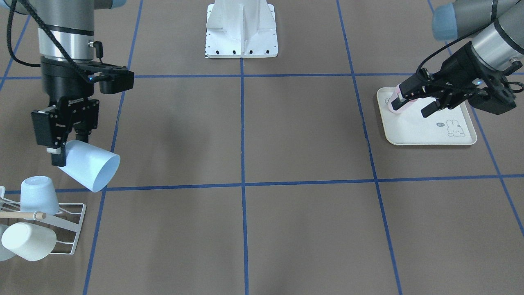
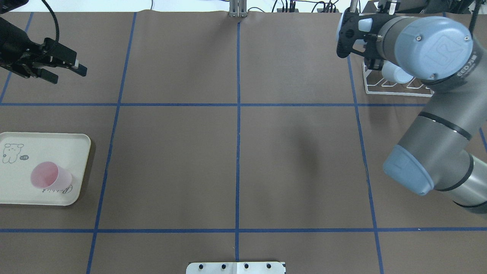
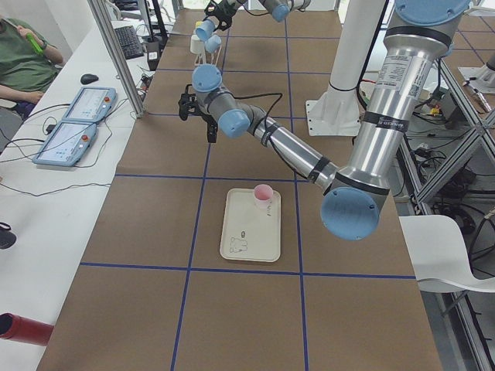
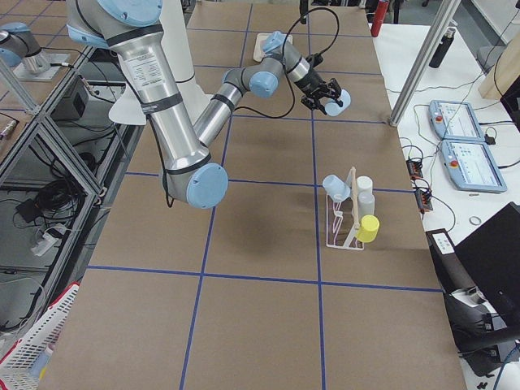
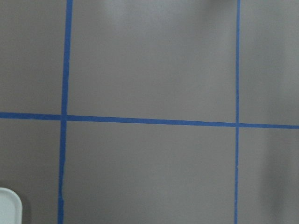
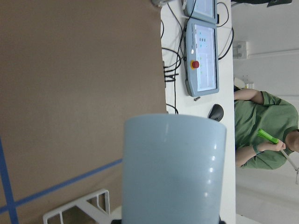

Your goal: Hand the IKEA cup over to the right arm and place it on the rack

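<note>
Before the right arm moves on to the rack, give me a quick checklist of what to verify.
1. Blue cup clamped in right gripper: ok.
2. Left gripper open, away from that cup: ok.
3. Cup over the rack: not ok, it hangs off to one side.
4. Cup mouth turned downward: not ok, tilted sideways.
5. Free spot on the rack: cannot tell.

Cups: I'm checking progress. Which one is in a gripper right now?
The pale blue cup tilted in the right gripper; the others sit on the rack, and the pink cup on the tray.
</note>
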`<state>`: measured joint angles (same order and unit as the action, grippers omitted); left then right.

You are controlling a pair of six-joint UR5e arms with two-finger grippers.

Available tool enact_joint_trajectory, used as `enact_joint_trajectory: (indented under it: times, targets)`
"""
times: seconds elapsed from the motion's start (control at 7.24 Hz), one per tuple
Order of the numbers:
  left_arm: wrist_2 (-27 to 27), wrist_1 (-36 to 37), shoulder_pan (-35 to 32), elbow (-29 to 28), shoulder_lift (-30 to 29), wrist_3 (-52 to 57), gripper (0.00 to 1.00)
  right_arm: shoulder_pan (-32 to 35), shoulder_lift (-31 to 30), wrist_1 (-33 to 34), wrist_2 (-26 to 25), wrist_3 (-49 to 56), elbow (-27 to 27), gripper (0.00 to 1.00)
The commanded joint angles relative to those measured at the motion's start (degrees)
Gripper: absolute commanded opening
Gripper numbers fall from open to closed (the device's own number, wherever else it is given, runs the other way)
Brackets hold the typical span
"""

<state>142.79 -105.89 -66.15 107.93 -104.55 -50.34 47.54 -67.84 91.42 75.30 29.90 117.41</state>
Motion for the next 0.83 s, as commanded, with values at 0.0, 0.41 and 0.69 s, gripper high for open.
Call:
enact_joint_trajectory:
  times: [0.0, 0.41, 0.69]
  targets:
    - [-0.24, 0.07, -0.47, 0.18, 1.62, 1.91, 1.00, 5.27, -5.00, 5.94, -0.77, 18.54, 2.82, 0.48]
    - [-0.24, 0.07, -0.47, 0.18, 1.98, 1.82, 1.00, 7.30, -9.23, 9.04, -9.27, 37.80, 2.65, 0.41]
    - [-0.24, -0.02, -0.47, 0.18, 2.59, 1.82, 1.00, 6.87, -10.21, 10.44, -15.51, 49.41, -0.58, 0.41]
